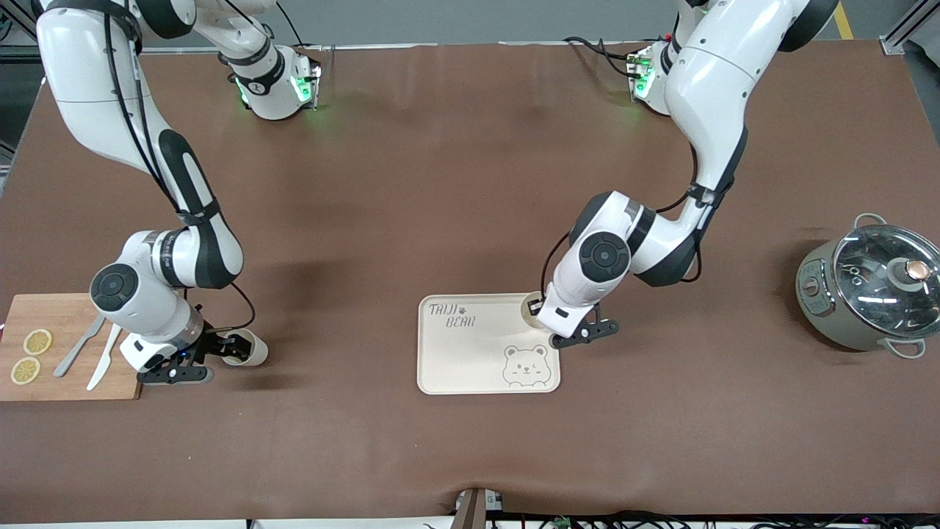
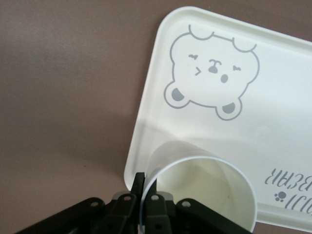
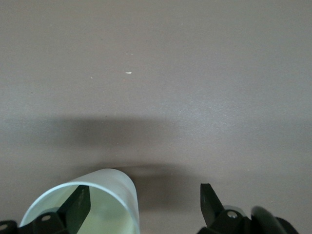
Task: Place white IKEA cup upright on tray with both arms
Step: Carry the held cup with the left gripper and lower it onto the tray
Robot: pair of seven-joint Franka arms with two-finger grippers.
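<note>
Front view: my left gripper (image 1: 547,317) is pinched on the rim of one white cup (image 1: 530,306), upright at the tray (image 1: 470,367)'s corner. My right gripper (image 1: 209,351) stands spread astride the second cup (image 1: 246,348) beside the cutting board (image 1: 70,316), not yet lifted.

The left arm (image 1: 705,95) comes down from its base, bends at the elbow and folds back low over the tray (image 1: 470,367) at its corner toward the left arm's end. The left gripper (image 2: 145,187) is clamped on the rim of a white cup (image 2: 204,190), 1 finger inside and 1 outside. The right arm (image 1: 169,242) reaches well away from the tray, toward its own end of the table. The right gripper (image 3: 145,202) is spread wide, 1 finger (image 3: 80,204) inside a 2nd cup (image 3: 112,187).
</note>
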